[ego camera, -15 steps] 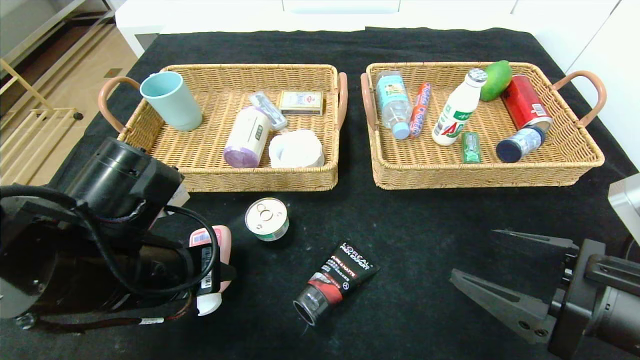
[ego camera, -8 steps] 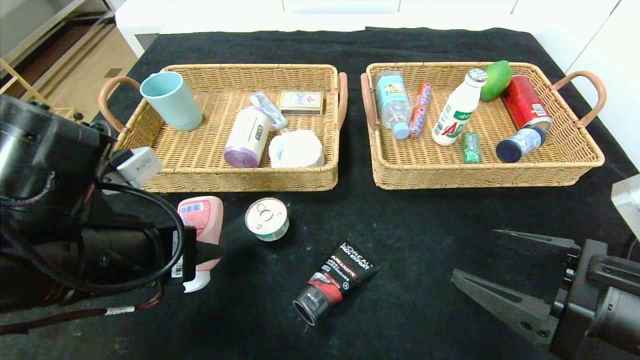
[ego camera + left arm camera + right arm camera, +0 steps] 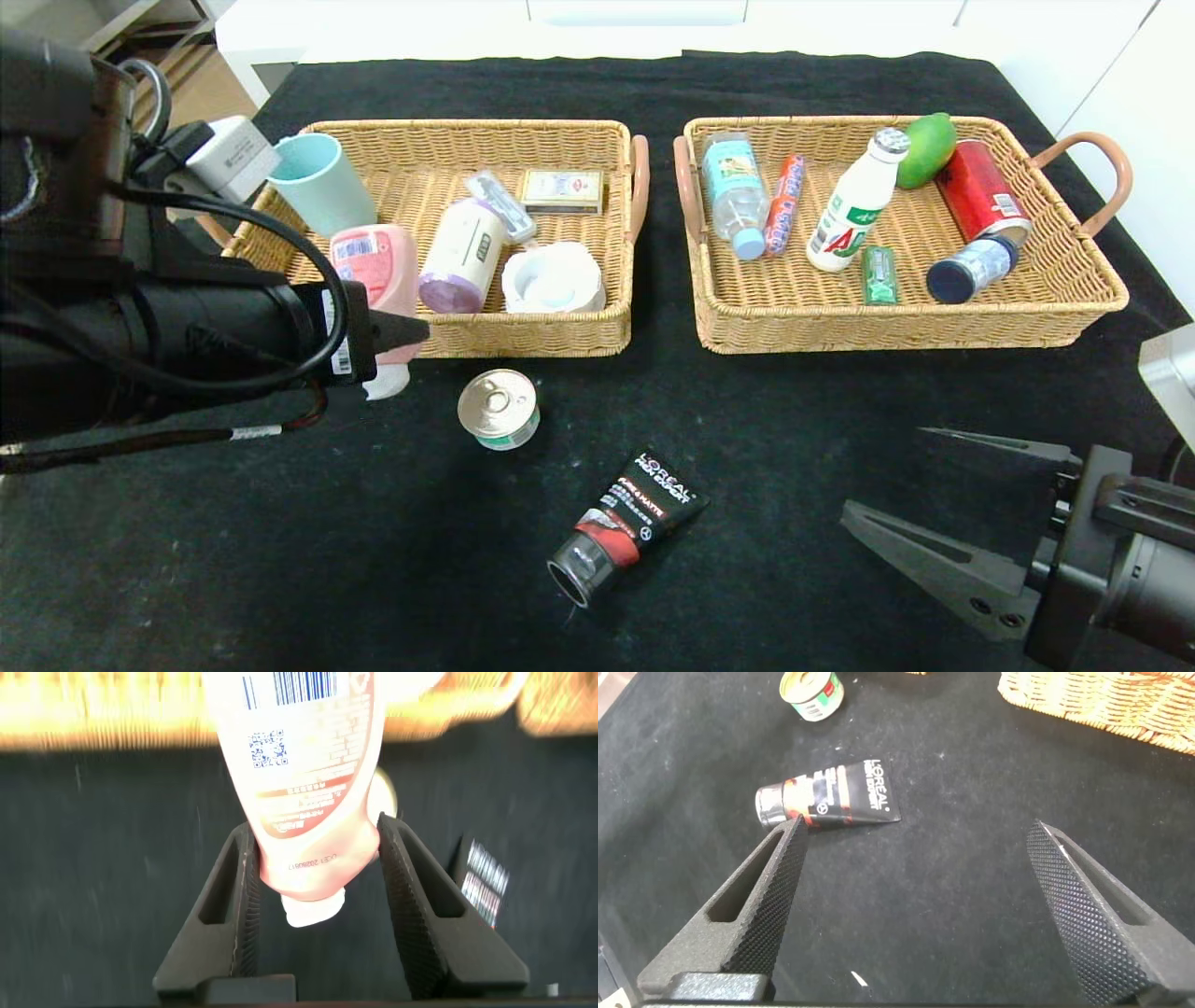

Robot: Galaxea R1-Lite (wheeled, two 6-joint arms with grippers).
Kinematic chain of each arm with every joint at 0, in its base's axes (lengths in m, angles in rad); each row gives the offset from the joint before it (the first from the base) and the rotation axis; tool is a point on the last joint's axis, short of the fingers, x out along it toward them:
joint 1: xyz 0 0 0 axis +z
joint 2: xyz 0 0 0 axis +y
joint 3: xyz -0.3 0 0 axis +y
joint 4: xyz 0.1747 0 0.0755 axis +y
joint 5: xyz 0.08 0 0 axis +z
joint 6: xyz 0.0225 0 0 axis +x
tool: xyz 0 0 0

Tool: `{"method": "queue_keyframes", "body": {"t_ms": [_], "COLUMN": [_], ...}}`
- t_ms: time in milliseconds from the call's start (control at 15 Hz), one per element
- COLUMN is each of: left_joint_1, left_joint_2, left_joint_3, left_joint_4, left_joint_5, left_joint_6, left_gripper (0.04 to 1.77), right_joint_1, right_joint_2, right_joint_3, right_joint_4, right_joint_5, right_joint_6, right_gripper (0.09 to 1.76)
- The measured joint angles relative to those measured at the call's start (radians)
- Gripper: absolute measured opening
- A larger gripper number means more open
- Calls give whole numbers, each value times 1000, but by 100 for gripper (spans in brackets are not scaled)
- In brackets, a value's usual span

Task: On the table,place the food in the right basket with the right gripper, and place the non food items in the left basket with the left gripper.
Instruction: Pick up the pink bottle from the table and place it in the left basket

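Observation:
My left gripper (image 3: 397, 336) is shut on a pink tube with a white cap (image 3: 375, 271) and holds it above the front edge of the left basket (image 3: 523, 331). The left wrist view shows the pink tube (image 3: 299, 775) pinched between the fingers (image 3: 245, 905). A small tin can (image 3: 499, 408) and a black L'Oreal tube (image 3: 627, 525) lie on the black table in front of the baskets; both also show in the right wrist view, the can (image 3: 812, 693) and the black tube (image 3: 827, 793). My right gripper (image 3: 896, 490) is open and empty at the front right.
The left basket holds a blue cup (image 3: 322, 187), a white-purple roll (image 3: 461, 254), a white dish (image 3: 553, 277) and a small box (image 3: 562, 189). The right basket (image 3: 896, 327) holds bottles, a red can (image 3: 980, 201), a green fruit (image 3: 927, 147) and packets.
My left gripper has lifted the pink tube off the table and carried it away from me, up to the left basket's front edge. The right arm has not moved.

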Motion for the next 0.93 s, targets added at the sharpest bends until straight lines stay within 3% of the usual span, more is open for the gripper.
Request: {"method": "queue_keyframes", "body": {"t_ms": [467, 933], "left_joint_1": [19, 0], "left_joint_2": [96, 214], "left_joint_3": [-61, -128], "left_joint_4": [-220, -326], "left_joint_5": [-36, -41], "left_joint_6": [101, 169], "left_gripper": [85, 85], "right_joint_1": [1, 1], "right_joint_2": [-15, -35], "right_joint_3": [0, -4], "right_joint_4": [-1, -1], "right_joint_5": [0, 0], "right_joint_6": [-8, -11], "right_gripper": [171, 171]}}
